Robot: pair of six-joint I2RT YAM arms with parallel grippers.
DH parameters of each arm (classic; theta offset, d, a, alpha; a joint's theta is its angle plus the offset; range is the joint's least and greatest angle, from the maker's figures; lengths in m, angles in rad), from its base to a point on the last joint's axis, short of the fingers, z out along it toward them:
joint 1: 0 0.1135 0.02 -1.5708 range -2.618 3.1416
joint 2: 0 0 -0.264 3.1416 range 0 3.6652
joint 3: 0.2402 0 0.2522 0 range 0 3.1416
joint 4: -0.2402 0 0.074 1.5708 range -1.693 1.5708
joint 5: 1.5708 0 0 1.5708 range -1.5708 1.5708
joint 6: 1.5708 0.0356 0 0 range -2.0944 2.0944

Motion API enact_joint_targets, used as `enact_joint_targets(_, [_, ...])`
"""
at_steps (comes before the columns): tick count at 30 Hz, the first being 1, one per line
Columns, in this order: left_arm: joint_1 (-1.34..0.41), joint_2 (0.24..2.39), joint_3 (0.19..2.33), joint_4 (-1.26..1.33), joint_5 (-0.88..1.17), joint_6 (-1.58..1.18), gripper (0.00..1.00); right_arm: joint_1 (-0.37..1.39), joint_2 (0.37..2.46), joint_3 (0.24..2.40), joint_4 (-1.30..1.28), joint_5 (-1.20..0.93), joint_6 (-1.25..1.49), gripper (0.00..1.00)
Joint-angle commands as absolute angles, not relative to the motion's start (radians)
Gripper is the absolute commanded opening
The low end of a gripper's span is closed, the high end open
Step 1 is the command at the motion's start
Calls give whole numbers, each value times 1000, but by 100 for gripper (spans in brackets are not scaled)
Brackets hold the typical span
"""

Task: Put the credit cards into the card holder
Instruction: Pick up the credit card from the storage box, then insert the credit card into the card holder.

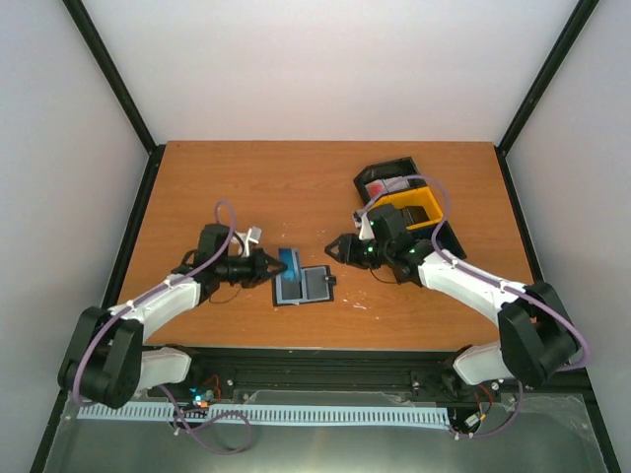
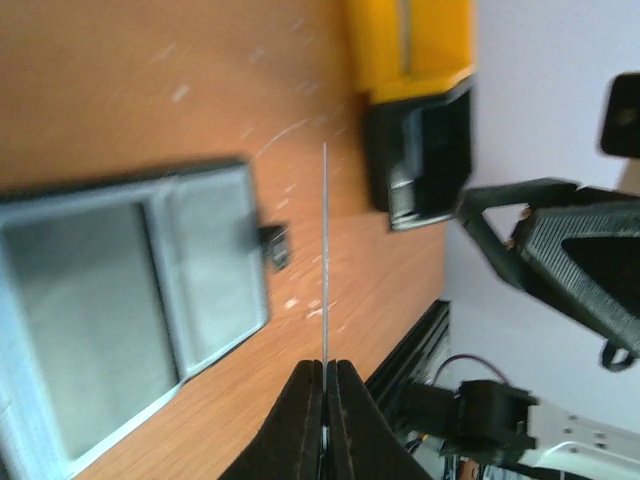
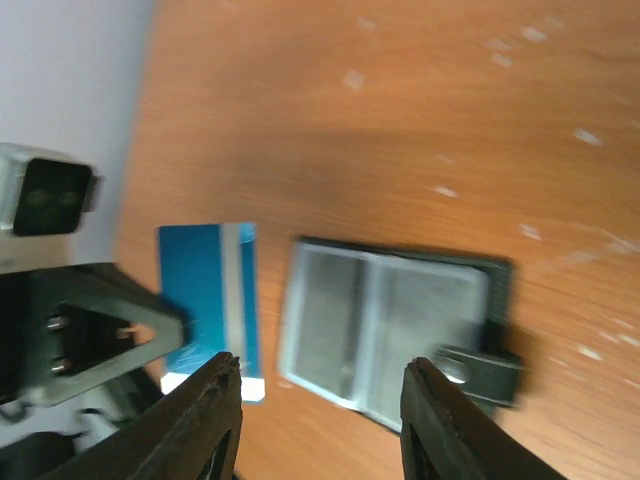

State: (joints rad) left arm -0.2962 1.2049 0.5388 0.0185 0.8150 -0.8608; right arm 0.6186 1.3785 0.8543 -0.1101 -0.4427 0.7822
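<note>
My left gripper (image 1: 269, 266) is shut on a light blue credit card (image 1: 291, 262) and holds it on edge just above the left part of the open card holder (image 1: 308, 286). In the left wrist view the card (image 2: 325, 250) shows as a thin vertical line coming out of the closed fingers (image 2: 310, 410), to the right of the holder (image 2: 130, 310). My right gripper (image 1: 335, 249) is open and empty, to the right of the holder. Its wrist view shows the blue card (image 3: 210, 300), the holder (image 3: 390, 330) with its tab (image 3: 480, 368), and the spread fingers (image 3: 215, 420).
A joined row of black and yellow trays (image 1: 409, 202) stands at the back right, with something red and white (image 1: 380, 187) in the far black one. The trays also show in the left wrist view (image 2: 410, 50). A black rail (image 1: 325, 360) runs along the table's near edge.
</note>
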Motion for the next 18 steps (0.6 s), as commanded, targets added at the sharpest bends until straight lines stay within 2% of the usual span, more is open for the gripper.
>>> enact_joint_targets(1, [-343,1271,467,58,742,-881,1,629,1429,785,-247,-275,665,43])
enact_joint_targets(4, [-359,1321,422,142,726,-935,1,628,1456,756,-253,-303,637,42])
enact_joint_targets(10, [-367,1433,397,287,722,-960,1,630,1514,665,-92,-424,600,39])
enact_joint_targets(18, [-381,1523,393,430,731,-964,1,633,1602,682,12,-450,617,34])
